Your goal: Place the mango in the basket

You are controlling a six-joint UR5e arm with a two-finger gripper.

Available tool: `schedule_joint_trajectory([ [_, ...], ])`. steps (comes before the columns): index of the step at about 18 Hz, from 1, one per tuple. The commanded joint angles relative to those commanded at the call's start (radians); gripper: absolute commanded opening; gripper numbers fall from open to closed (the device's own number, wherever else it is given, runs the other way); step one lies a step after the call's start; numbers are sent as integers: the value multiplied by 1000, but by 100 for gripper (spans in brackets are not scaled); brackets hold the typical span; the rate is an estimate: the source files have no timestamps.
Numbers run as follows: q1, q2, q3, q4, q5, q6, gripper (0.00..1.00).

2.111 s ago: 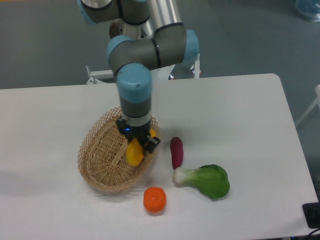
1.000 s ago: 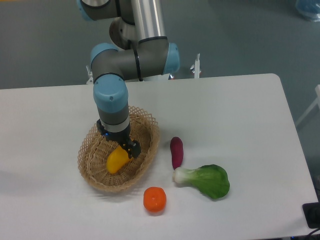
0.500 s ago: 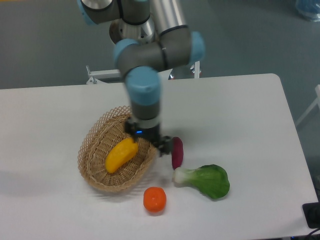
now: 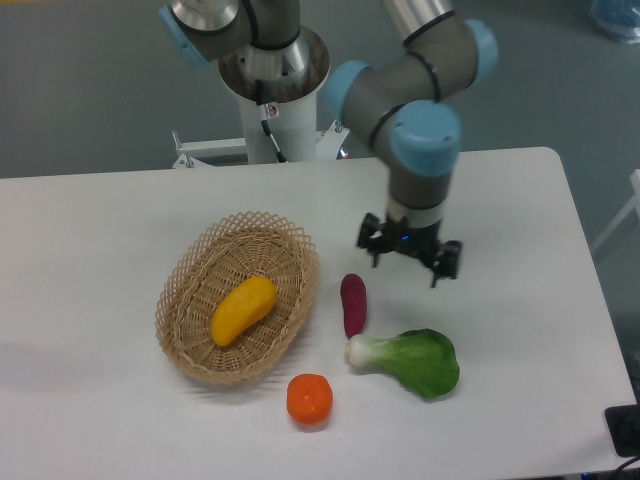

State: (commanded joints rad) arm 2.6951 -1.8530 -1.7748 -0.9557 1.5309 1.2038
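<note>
The yellow-orange mango [image 4: 243, 310] lies on its side inside the oval tan wicker basket [image 4: 190, 275] at the left middle of the table. My gripper [image 4: 409, 256] is well to the right of the basket, above the bare table top, just right of the purple vegetable. Its fingers are spread apart and hold nothing.
A dark purple oblong vegetable [image 4: 353, 304] lies just right of the basket. A green leafy bok choy [image 4: 412, 360] lies below the gripper. A round orange fruit [image 4: 309, 399] sits in front of the basket. The arm's base post [image 4: 270, 80] stands at the table's far edge.
The gripper let go of the mango in the basket, rose and swung right, past the purple vegetable. The mango now lies still in the basket.
</note>
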Motion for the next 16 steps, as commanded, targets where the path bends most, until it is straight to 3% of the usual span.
schedule_joint_trajectory([
  [8,65,-5,11,18,-12,132,100],
  [16,58,-5,8,18,-5,181,100],
])
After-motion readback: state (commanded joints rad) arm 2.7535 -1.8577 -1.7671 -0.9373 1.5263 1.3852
